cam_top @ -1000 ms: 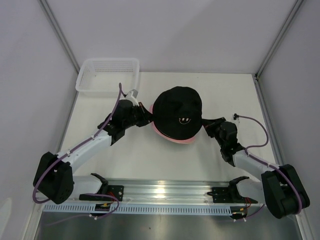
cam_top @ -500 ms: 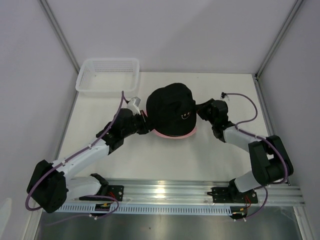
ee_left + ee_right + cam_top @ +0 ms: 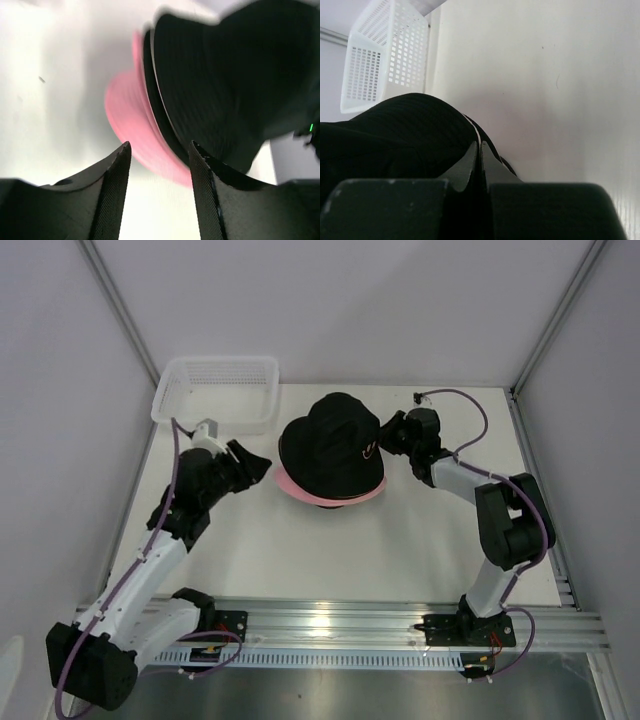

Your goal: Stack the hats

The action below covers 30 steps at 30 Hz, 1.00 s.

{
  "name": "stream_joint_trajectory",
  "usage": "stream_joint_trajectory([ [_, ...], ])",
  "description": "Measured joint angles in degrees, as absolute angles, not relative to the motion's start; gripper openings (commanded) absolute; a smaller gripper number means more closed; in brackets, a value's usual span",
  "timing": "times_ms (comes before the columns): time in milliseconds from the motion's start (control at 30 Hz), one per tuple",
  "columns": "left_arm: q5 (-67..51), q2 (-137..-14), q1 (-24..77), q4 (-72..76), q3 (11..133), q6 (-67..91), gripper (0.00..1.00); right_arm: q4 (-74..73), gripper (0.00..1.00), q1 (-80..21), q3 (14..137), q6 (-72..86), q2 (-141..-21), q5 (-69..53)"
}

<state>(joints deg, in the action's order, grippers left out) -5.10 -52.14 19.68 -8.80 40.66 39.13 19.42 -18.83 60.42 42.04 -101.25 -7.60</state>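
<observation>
A black hat (image 3: 330, 440) with a small light mark sits on top of a pink hat (image 3: 296, 489), whose brim shows beneath it at the front and left. My left gripper (image 3: 257, 466) stands open just left of the stack, apart from it. In the left wrist view both the pink hat (image 3: 131, 125) and the black hat (image 3: 230, 75) lie beyond the empty left gripper (image 3: 159, 146). My right gripper (image 3: 386, 433) is shut on the right brim of the black hat (image 3: 395, 132). In the right wrist view the right gripper (image 3: 480, 143) has its fingers pressed together at the brim edge.
A white mesh basket (image 3: 215, 361) stands at the back left of the table, just behind the left arm; the basket (image 3: 385, 60) also shows beyond the hat in the right wrist view. Grey walls close in both sides. A metal rail (image 3: 330, 625) runs along the near edge.
My left gripper has opened, let go of the hats and drawn back to the left. The stack has moved away and leftward, with the right gripper still shut on the black brim.
</observation>
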Motion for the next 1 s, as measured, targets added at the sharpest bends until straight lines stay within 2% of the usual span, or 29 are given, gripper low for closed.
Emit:
stream_joint_trajectory([
  [200,-10.3,-58.7,11.3,-4.0,45.8,42.7,0.54,17.5,0.00,-18.6,65.3,37.5,-103.3,-9.6],
  [467,-20.6,-74.6,9.9,8.4,46.3,49.7,0.52,17.4,0.00,-18.5,68.4,34.2,-105.6,-12.9],
  [667,-22.8,-77.8,10.0,11.3,48.9,50.2,0.54,17.5,0.00,-18.5,68.4,33.9,-105.7,-14.0],
  [1000,-20.4,-80.8,11.9,9.9,50.2,48.5,0.51,17.9,0.00,-19.0,68.9,33.9,-106.4,-14.5],
])
